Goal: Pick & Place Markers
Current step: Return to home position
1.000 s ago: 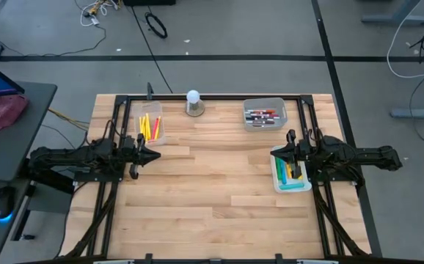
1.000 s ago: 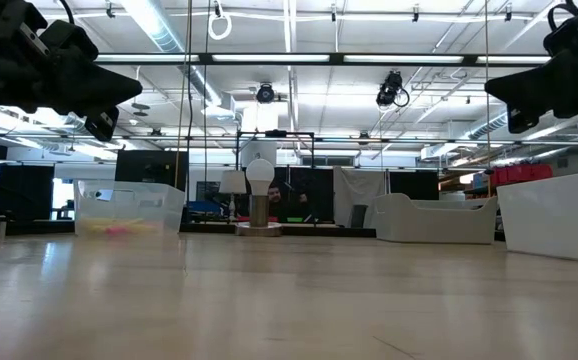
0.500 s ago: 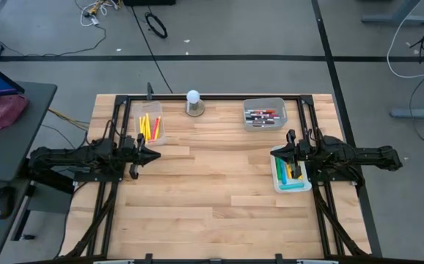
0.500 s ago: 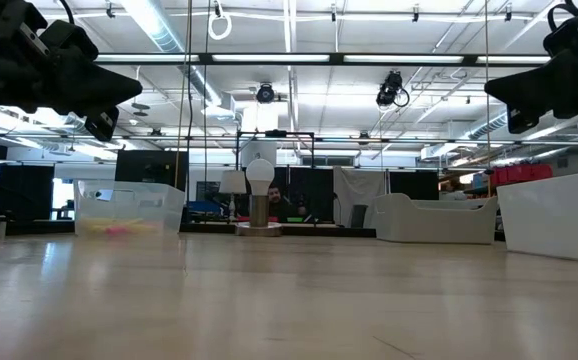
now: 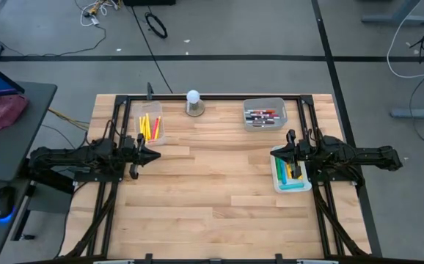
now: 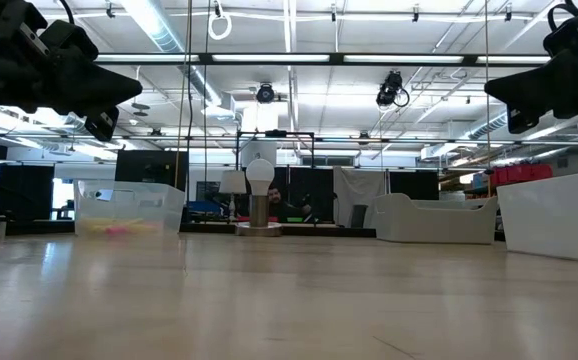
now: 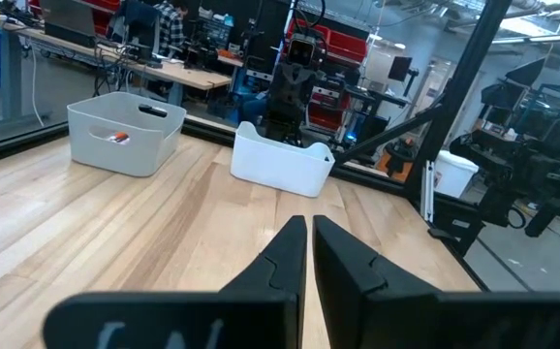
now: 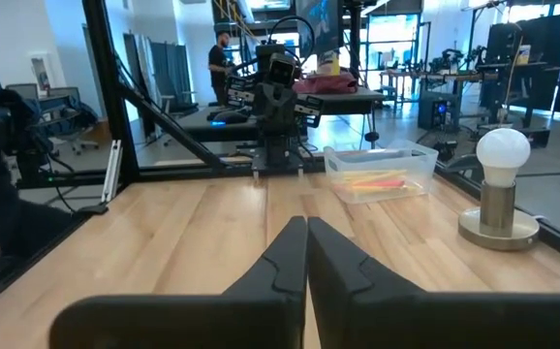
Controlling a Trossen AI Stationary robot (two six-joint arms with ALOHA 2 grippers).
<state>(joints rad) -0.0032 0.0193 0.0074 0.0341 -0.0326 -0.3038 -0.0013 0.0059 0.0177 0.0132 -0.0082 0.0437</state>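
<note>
So, both my arms are parked at the sides, up off the table (image 5: 212,191). My left gripper (image 5: 155,155) is pinched nearly shut, just a sliver between the fingers, and it's got nothing in it. My right gripper (image 5: 274,154) is closed tip to tip, also empty, and neither one is touching anything.

Closest to my right gripper is the white bin (image 5: 274,178), partly under that arm, with green, teal and yellow markers (image 5: 295,187) lying in it. Just beside my left gripper is the transparent bin (image 5: 153,141), and the yellow and pink markers (image 5: 145,126) are inside. Farther off, at the back edge, the gray bin (image 5: 265,101) holds the red and dark markers (image 5: 263,115). The white bulb-topped knob (image 5: 193,97) stands upright between the transparent and gray bins.

Compared with a second ago: honestly nothing on the table has changed. Both arms are in the same spot, the fingers sit the same, and the bins and pens are right where they were.
</note>
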